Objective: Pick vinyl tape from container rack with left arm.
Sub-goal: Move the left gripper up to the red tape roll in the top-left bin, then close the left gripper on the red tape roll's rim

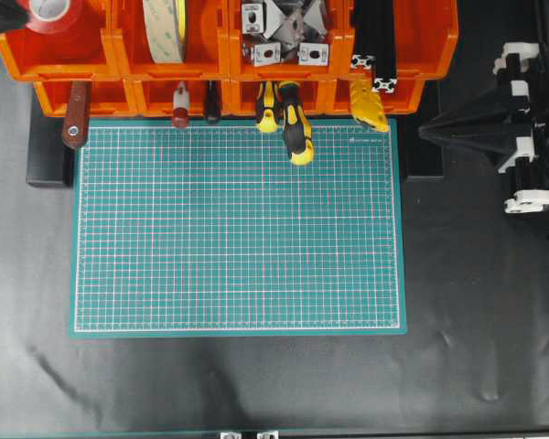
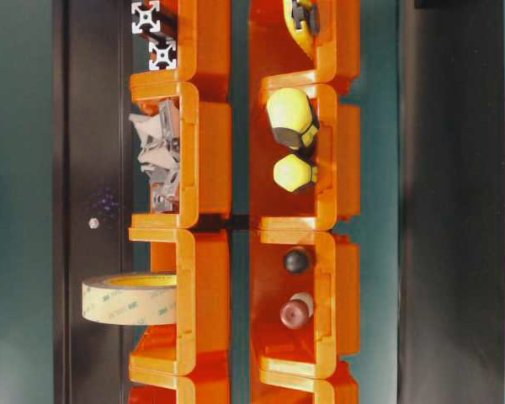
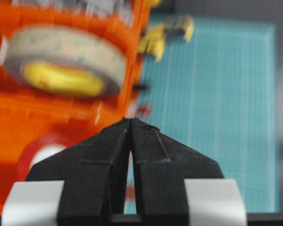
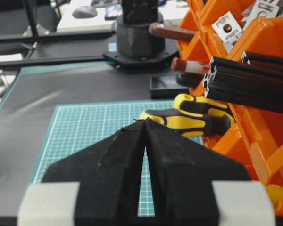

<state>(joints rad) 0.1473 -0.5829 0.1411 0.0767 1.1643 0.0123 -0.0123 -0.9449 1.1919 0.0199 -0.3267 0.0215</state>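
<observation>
Red tape roll [image 1: 53, 13] lying in the upper-left bin of the orange rack [image 1: 119, 55], at the top left of the overhead view. Left gripper [image 3: 131, 120] hovering above it, jaws pressed together, empty. Right gripper [image 4: 145, 121] likewise pressed shut, holding nothing, over the green mat [image 4: 89, 127].

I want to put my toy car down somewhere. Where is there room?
The green grid mat is bare across its middle and near edge. Only the yellow-handled screwdrivers and a few other tools poke over its far edge. The black table around the mat is bare too. The orange container rack is crowded with tools and tape.
</observation>
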